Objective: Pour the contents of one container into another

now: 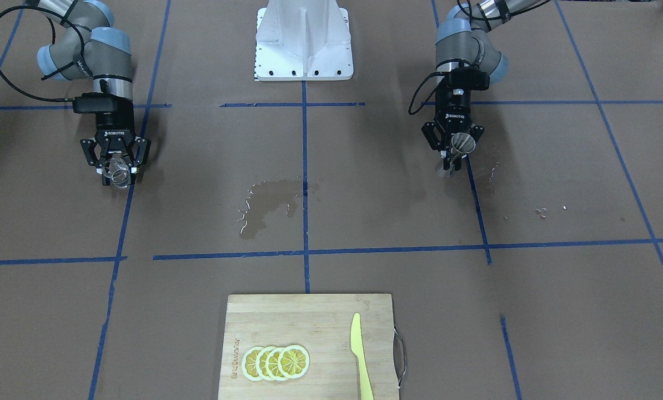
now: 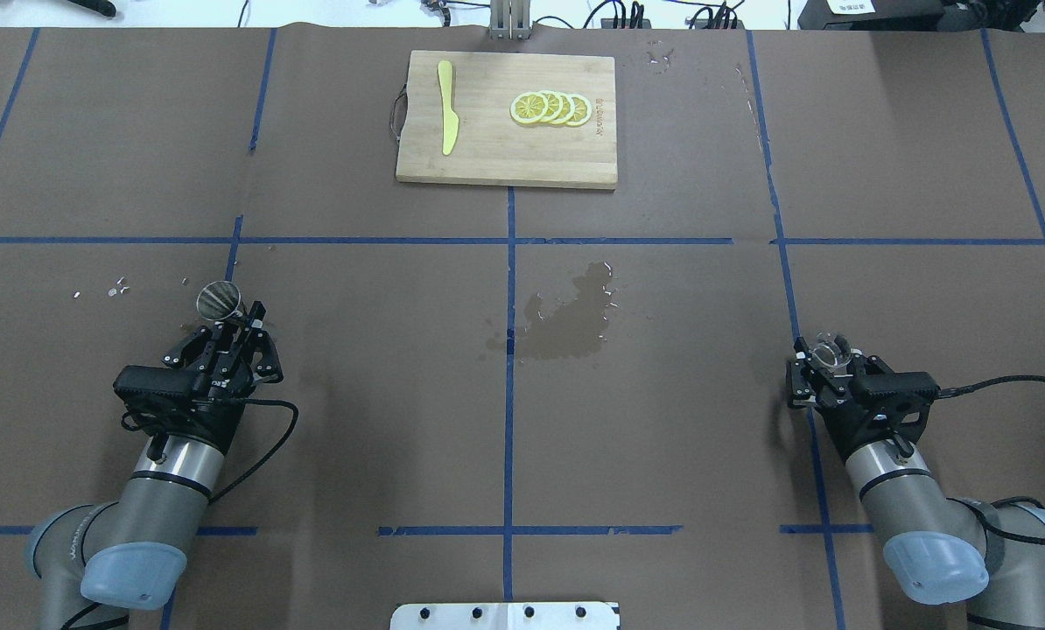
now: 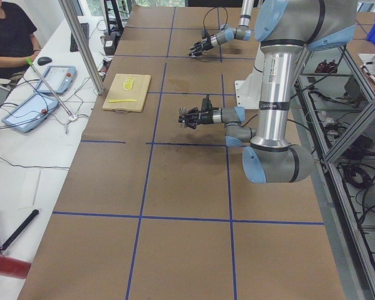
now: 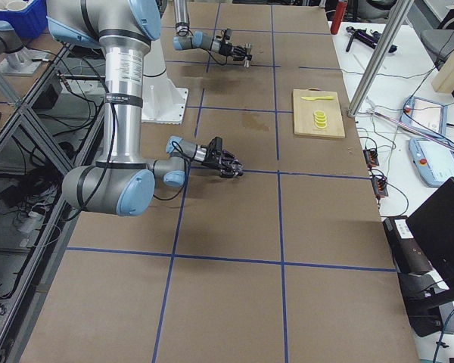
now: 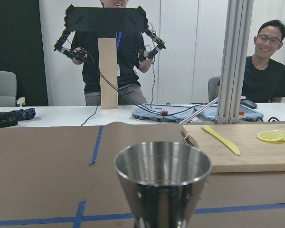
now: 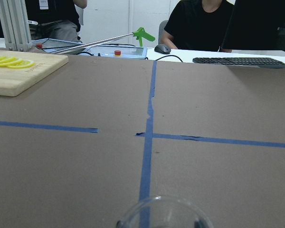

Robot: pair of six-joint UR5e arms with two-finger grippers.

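My left gripper [image 2: 235, 317] is shut on the metal jigger [image 2: 219, 300], an hourglass-shaped silver cup held upright at its waist, low over the table's left half. The left wrist view shows the jigger [image 5: 163, 183] close up, its open mouth on top. In the front-facing view the jigger [image 1: 463, 143] is on the right. My right gripper [image 2: 824, 360] is shut on the small clear glass cup [image 2: 829, 352], low over the table's right half. That glass cup [image 1: 116, 172] shows on the left of the front-facing view. Only its rim [image 6: 164, 213] shows in the right wrist view. The two cups are far apart.
A wet spill [image 2: 566, 319] darkens the paper at the table's middle. At the far edge lies a wooden cutting board [image 2: 505, 157] with lemon slices [image 2: 550, 108] and a yellow knife [image 2: 446, 118]. Small droplets [image 2: 115, 289] lie far left. The white robot base [image 1: 304, 41] stands between the arms.
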